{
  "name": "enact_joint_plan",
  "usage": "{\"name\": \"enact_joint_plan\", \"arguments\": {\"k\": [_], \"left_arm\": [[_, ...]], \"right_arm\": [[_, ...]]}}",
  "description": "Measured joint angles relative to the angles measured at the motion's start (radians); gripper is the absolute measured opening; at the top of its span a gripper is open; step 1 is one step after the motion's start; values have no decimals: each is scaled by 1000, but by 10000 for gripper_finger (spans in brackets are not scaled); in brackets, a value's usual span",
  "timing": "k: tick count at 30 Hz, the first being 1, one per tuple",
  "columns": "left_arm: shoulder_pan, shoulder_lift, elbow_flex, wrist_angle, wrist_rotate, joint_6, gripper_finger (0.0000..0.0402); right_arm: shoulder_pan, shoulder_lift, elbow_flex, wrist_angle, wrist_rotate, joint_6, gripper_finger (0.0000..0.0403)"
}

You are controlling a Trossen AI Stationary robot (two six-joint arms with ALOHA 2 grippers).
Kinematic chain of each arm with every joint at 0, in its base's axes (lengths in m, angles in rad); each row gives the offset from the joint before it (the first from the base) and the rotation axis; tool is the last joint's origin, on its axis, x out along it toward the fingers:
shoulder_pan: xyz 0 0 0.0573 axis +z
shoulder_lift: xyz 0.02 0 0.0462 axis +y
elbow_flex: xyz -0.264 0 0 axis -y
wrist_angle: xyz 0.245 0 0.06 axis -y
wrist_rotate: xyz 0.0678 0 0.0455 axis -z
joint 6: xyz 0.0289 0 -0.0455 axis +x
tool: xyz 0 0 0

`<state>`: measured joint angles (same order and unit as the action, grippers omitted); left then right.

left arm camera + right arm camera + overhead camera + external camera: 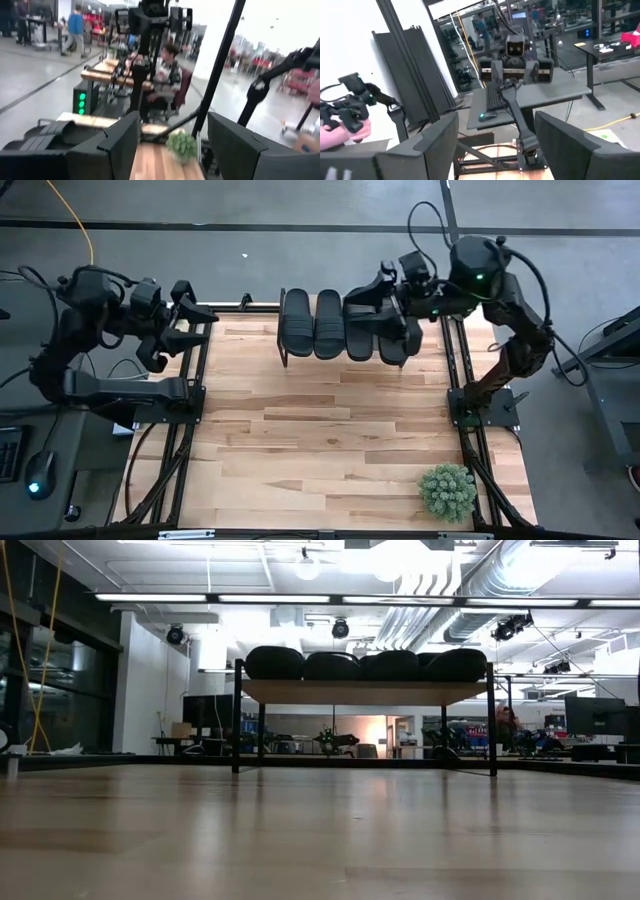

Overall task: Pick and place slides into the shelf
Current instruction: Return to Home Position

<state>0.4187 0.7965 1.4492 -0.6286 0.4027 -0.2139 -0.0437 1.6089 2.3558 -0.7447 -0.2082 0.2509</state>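
From above, the four slides (340,325) lie side by side at the far edge of the bench (330,430). The right gripper (362,300) hangs over the right end of the row, and the left gripper (195,328) is off at the bench's left edge, well apart from them. Down at bench level all four sit on top of the shelf (365,692), no fingers near them. The wrist cameras show the left fingers (120,145) and the right fingers (435,150) spread wide, holding nothing, the slides outside both gaps.
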Motion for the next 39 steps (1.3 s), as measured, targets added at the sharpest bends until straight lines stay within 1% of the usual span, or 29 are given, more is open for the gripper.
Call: {"name": "enact_joint_plan", "arguments": {"k": [4,6,10,14,19,23,27,30,33,35,37,39], "left_arm": [[0,-57,-123,165,-9,-77,216],[0,-80,-177,210,-15,-109,216],[-1,-96,-253,249,-18,-175,216],[-42,-85,-268,267,-38,-185,216],[-162,-72,-268,287,-170,-137,216],[-270,-61,-268,257,-279,-108,216],[-352,-61,-268,207,-443,-57,216],[-381,-74,-268,186,-541,-36,216],[-388,-90,-268,176,-573,-34,216],[-386,-97,-268,176,-579,-42,216],[-386,-107,-268,176,-580,-49,216],[-386,-116,-268,176,-580,-50,216]], "right_arm": [[0,-12,0,24,7,18,252],[0,-14,0,24,19,29,252],[0,-14,0,21,53,28,252],[0,-14,0,22,53,10,252],[0,-13,0,24,50,10,252],[0,-13,0,24,43,10,252],[0,-13,0,24,49,14,252],[-3,-13,0,18,50,8,252],[-15,-13,0,7,47,-46,252],[-15,-13,0,-12,43,-47,252],[-16,-12,0,-30,42,-24,252],[-15,-12,0,-45,32,33,252]]}}
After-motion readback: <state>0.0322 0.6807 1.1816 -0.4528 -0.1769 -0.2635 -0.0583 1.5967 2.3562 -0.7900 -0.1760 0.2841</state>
